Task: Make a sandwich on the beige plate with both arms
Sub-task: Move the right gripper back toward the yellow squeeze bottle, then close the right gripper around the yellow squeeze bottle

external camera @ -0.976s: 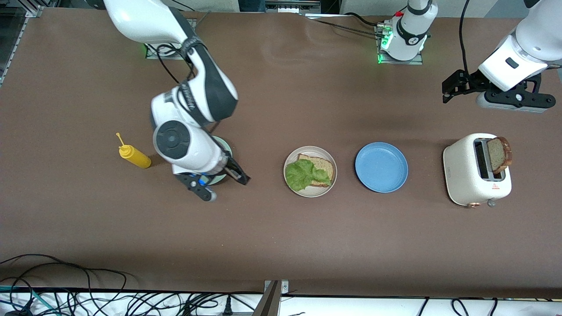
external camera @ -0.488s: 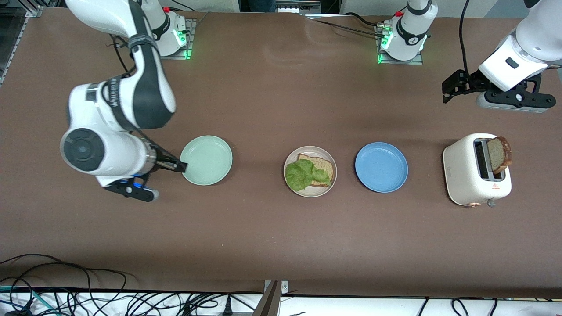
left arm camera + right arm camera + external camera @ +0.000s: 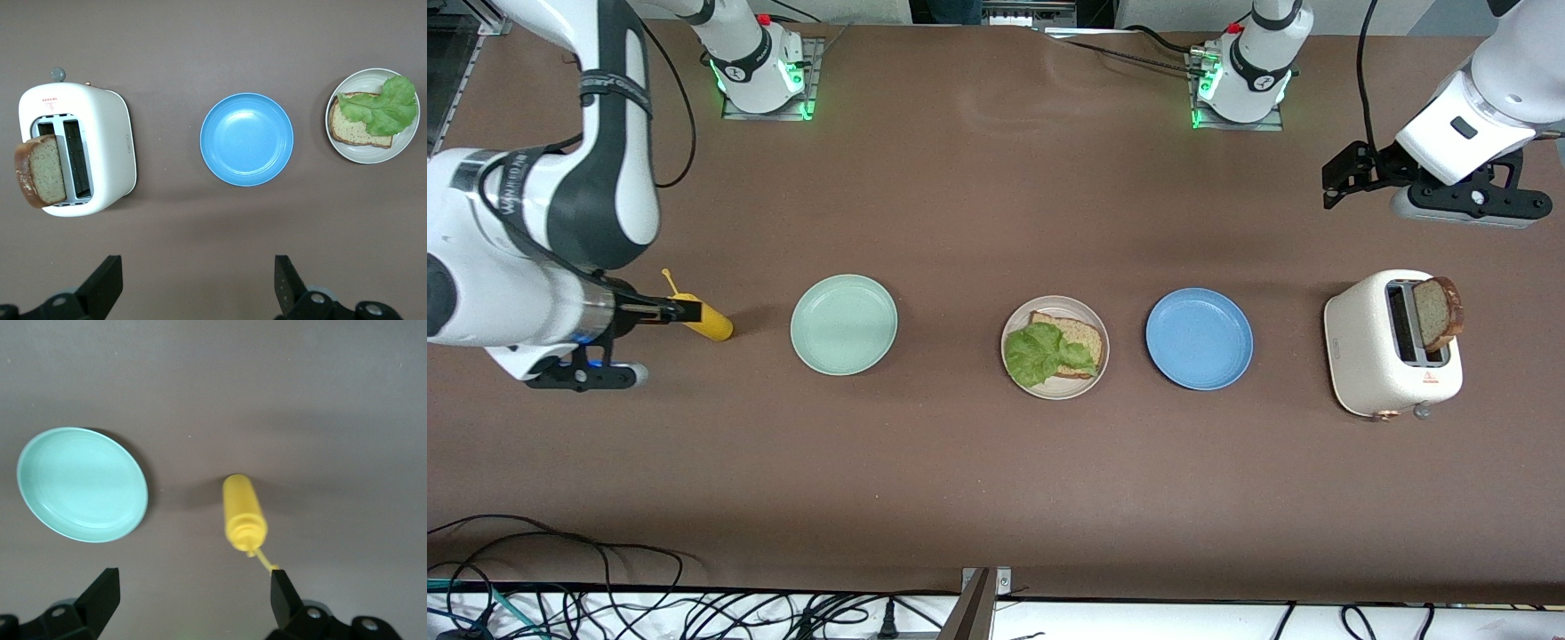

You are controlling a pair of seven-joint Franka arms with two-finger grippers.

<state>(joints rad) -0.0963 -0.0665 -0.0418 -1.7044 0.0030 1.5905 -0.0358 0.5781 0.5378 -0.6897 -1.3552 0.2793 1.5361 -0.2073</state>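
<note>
The beige plate [image 3: 1058, 391] lies mid-table and holds one bread slice [image 3: 1083, 335] with a green lettuce leaf [image 3: 1039, 354] on it. It also shows in the left wrist view [image 3: 360, 155], with the lettuce [image 3: 383, 107]. A second bread slice [image 3: 1440, 313] stands up out of the white toaster [image 3: 1369, 347] at the left arm's end. My left gripper [image 3: 1332, 185] is open and empty, up over bare table near the toaster, also in its wrist view [image 3: 198, 287]. My right gripper [image 3: 669, 310] is open and empty over the yellow bottle [image 3: 707, 321], also in its wrist view [image 3: 193, 600].
A blue plate [image 3: 1199, 338] lies between the beige plate and the toaster. A mint-green plate [image 3: 844, 324] lies between the beige plate and the yellow bottle. Cables hang along the table's edge nearest the front camera.
My right arm has swung from over the mint-green plate toward its own end of the table and now hangs over the yellow bottle. The left arm has not moved.
</note>
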